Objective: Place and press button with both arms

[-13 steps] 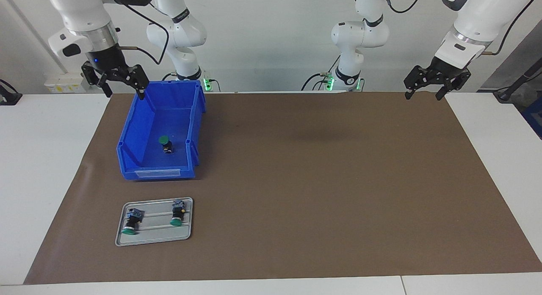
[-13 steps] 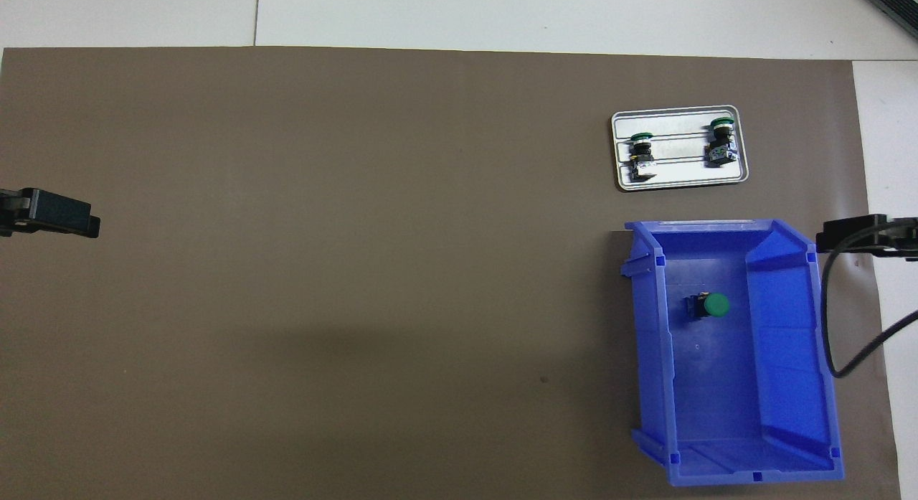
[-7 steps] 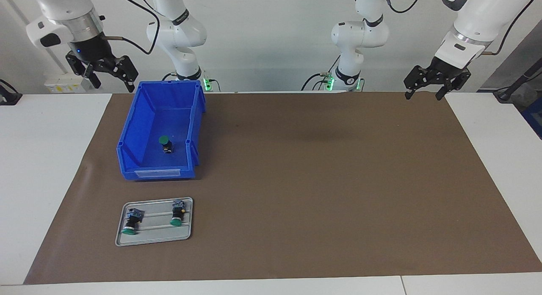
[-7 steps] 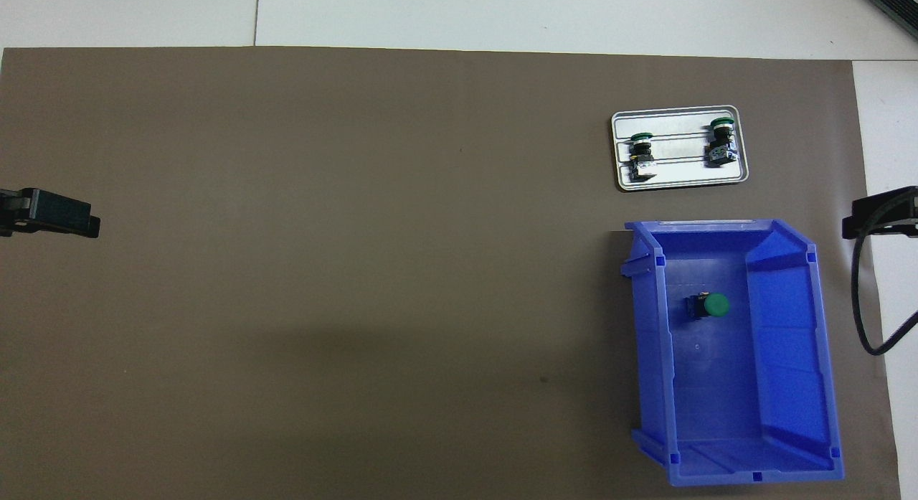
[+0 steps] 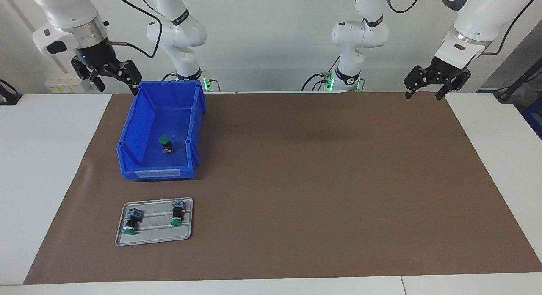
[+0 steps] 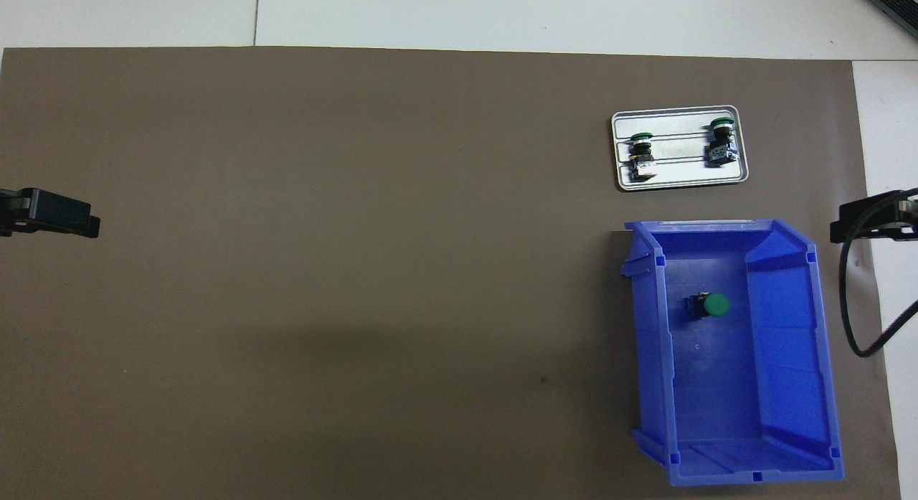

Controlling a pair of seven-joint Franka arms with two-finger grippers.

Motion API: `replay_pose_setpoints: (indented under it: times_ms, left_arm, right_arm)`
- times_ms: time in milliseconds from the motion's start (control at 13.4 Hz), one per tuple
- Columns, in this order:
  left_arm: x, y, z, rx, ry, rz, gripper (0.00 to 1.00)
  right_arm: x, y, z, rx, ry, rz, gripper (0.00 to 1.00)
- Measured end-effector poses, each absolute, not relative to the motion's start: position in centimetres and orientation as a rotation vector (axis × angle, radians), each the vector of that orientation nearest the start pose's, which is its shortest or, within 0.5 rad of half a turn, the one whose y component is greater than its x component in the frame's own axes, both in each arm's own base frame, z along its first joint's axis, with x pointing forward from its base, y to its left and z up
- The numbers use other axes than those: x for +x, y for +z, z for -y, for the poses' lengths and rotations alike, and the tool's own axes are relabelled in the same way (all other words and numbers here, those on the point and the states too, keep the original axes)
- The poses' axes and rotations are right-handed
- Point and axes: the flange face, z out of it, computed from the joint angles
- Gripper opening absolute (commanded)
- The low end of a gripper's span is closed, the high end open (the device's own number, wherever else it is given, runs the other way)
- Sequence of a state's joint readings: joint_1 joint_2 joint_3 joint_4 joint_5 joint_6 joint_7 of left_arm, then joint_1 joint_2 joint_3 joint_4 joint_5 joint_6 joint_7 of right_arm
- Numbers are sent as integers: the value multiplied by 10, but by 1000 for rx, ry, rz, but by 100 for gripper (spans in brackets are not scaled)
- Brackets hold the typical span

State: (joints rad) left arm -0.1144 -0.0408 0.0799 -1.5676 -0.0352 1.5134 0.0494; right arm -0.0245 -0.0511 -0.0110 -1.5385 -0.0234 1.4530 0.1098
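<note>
**One button in the bin, both grippers empty and spread**

A green-capped button (image 5: 165,144) is seen on the floor of a blue bin (image 5: 127,159), roughly at the middle of the bin, with its cap facing up. The bin is set on a brown mat (image 5: 317,180) toward the right arm's end of the table. In the overhead view the bin sits at about four o'clock on the mat.

Farther from the robots than the bin, a grey tray (image 5: 153,238) is laid on the mat, just apart from the bin. Two more buttons are held on it: one (image 5: 131,222) toward the right arm's end of the tray, the other (image 5: 178,212) beside it, both lying on their sides with caps away from the robots. In the overhead view the tray is found at about two o'clock.

The right gripper (image 5: 113,80) is raised in the air by the bin's corner farthest from the robots, fingers spread, nothing between them. The left gripper (image 5: 424,92) is held waiting over the mat's edge at the left arm's end, fingers likewise apart and empty.
</note>
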Motion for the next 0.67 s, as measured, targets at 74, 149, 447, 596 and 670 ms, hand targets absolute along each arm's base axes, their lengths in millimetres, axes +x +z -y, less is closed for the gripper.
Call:
replay_pose_setpoints:
  times_ms: [74,149,447,596,670]
  left_arm:
    - [536,643,21,-3177,21,-136,100]
    - [536,643,21,-3177,21,-136,100]
    - [536,643,21,-3177,21,-136,100]
    - [536,643,21,-3177,21,-136,100]
    - [536,643,21,-3177,21,-136,100]
  right_arm:
    - [526,656,21,-3156,60,-232,100]
    - [527,655,19,-3156,64,-225,100]
    - [530,651,17,-3153,72,-221,100]
    - [530,650,24,-3151,76,-240,100]
    - [530,649,23,-3151,78,-239,100]
